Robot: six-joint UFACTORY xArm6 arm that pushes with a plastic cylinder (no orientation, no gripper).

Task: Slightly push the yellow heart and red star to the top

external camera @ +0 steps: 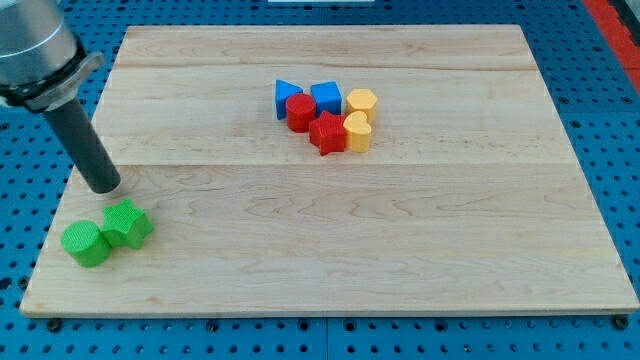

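Note:
The yellow heart (357, 132) lies near the board's middle top, touching the red star (327, 132) on its left. Above them sit a yellow hexagon (361, 102), a blue cube (326, 97), a red cylinder (300, 111) and a blue triangle (285, 96), all packed in one cluster. My tip (104, 186) is far to the view's left, near the board's left edge, well away from the cluster and just above the green blocks.
A green star (127, 222) and a green cylinder (85, 243) sit together at the board's lower left corner. The wooden board (400, 260) rests on a blue perforated table.

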